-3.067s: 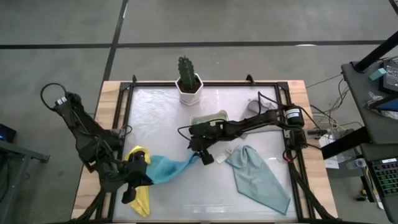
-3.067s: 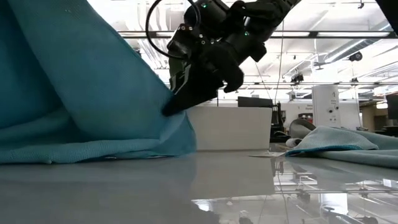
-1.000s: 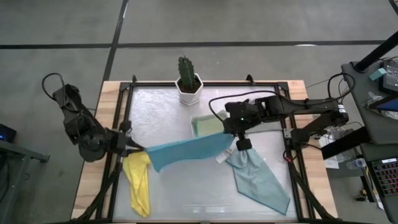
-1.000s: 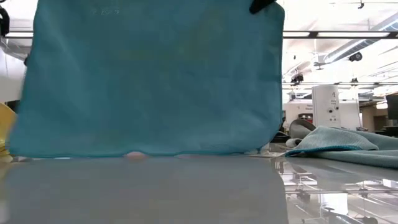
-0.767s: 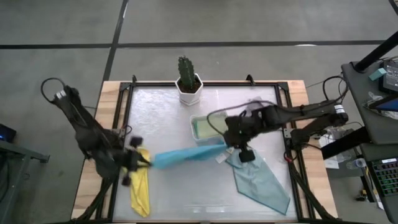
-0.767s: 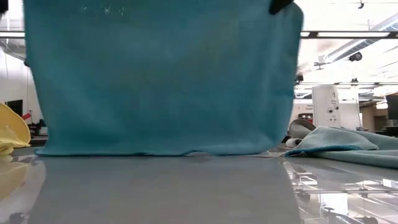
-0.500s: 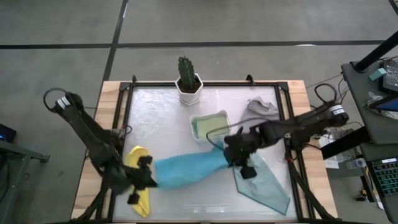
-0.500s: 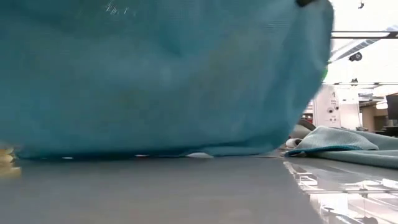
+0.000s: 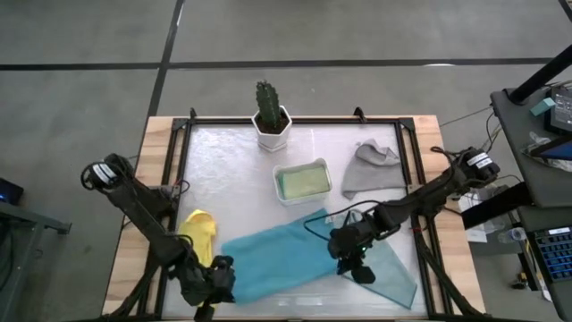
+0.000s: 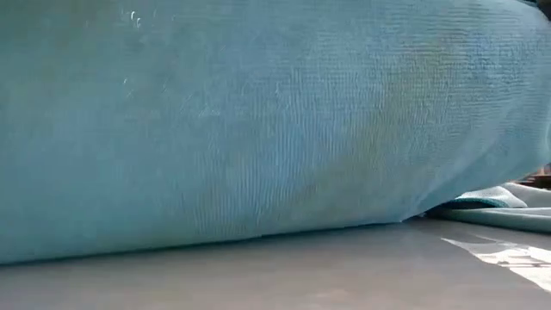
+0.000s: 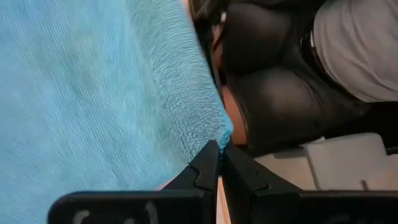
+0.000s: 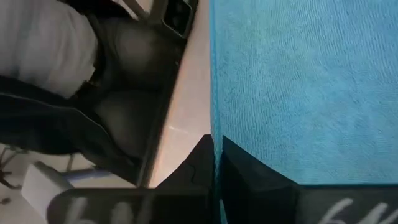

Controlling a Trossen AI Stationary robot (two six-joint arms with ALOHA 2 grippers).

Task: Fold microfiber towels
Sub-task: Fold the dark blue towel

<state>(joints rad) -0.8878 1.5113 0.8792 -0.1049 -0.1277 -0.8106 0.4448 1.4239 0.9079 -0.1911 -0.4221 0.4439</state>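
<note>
the bright blue towel [image 9: 277,255] lay spread across the near half of the table [image 9: 232,170], stretched between 2 grippers. the left gripper [image 9: 217,279] had its fingers pinched together on the towel's near left corner (the wrist view showed the corner nipped between the tips), and the right gripper [image 9: 349,258] was clamped on the opposite corner, over the pale teal towel [image 9: 393,273]. the yellow towel [image 9: 198,231] sat bunched at the left, the grey towel [image 9: 371,170] far right, beside the white tray [image 9: 302,182].
</note>
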